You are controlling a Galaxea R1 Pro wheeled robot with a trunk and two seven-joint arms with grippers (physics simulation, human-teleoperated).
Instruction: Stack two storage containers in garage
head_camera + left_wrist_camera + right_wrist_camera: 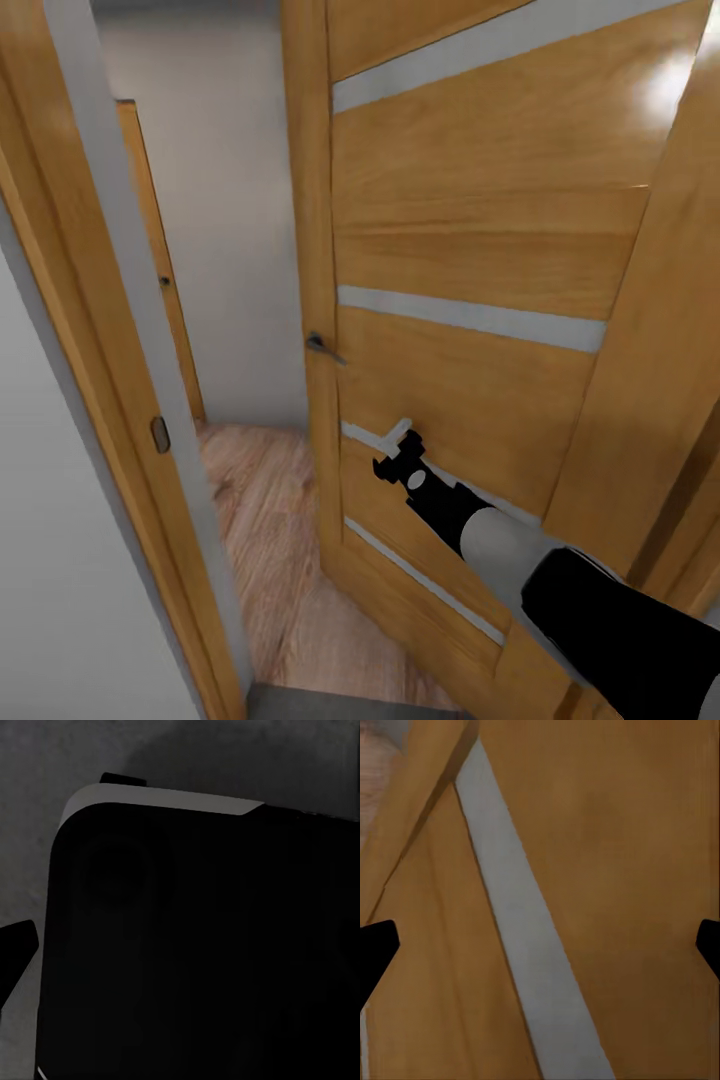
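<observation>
The two storage containers are out of view. My right gripper (pixel 400 455) reaches forward against the lower part of a wooden door (pixel 480 250) with white stripes. In the right wrist view its black fingertips (pixel 375 952) sit wide apart at the picture's sides, open and empty, with the door panel and a white stripe (pixel 525 945) close behind them. In the left wrist view a black fingertip (pixel 16 945) of my left gripper sits at the picture's edge beside my dark body (pixel 195 945), over grey mottled floor (pixel 30 810).
The door stands partly open, its metal handle (pixel 322 345) on the far, left edge. The door frame (pixel 100 300) with a latch plate (pixel 160 433) is close on the left. Through the gap lie light wood planks (pixel 270 520) and a white wall. A grey floor strip (pixel 330 700) marks the threshold.
</observation>
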